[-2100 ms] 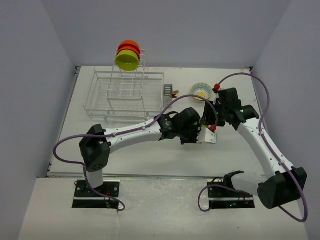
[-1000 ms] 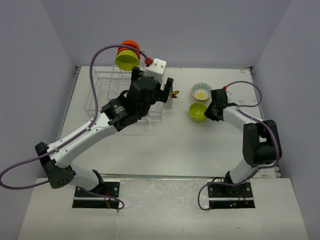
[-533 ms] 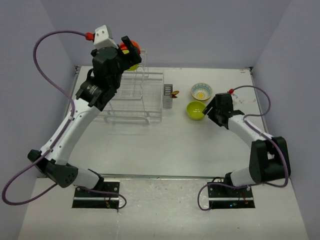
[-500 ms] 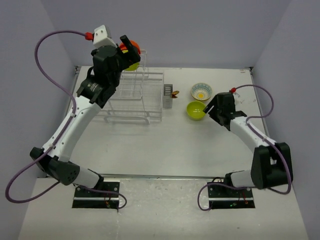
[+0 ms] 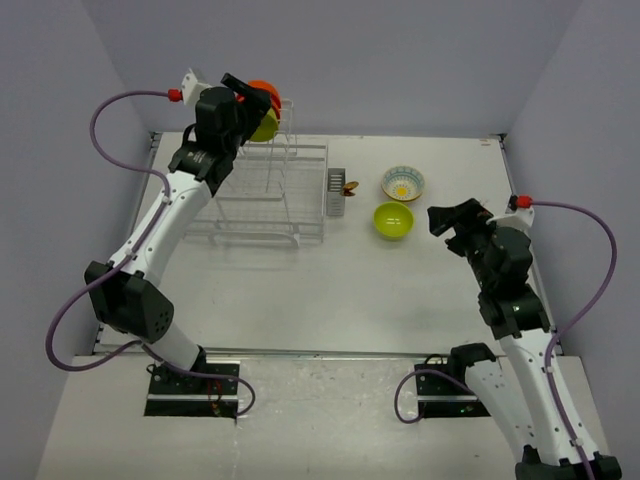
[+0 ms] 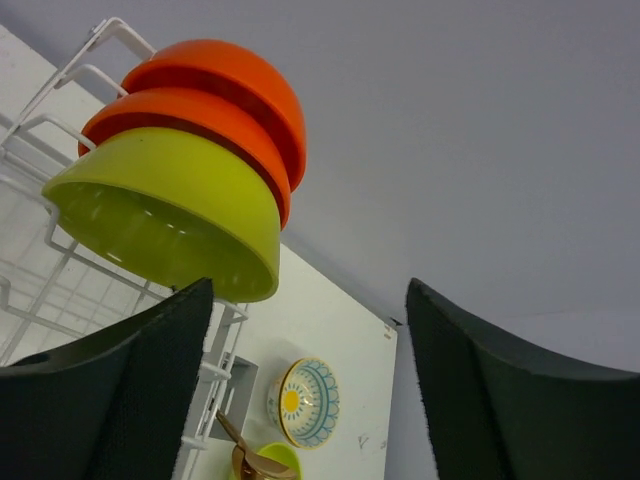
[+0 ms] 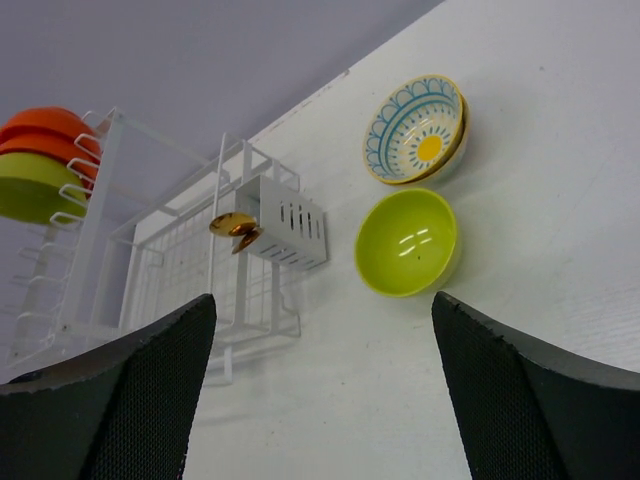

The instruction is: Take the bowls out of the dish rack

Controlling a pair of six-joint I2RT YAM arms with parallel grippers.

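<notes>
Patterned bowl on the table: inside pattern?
Blue scalloped arcs on pale ground around a yellow-orange centre; the patterned bowl shows best in the right wrist view.

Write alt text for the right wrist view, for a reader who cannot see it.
A lime-green bowl and a flower-patterned bowl sit on the white table. Left of them, the dish rack holds two orange bowls and a green bowl stacked. Open black fingers frame the bottom.

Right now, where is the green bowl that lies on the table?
In the top view, the green bowl sits on the table, right of the dish rack, just on the near side of the patterned bowl.
</notes>
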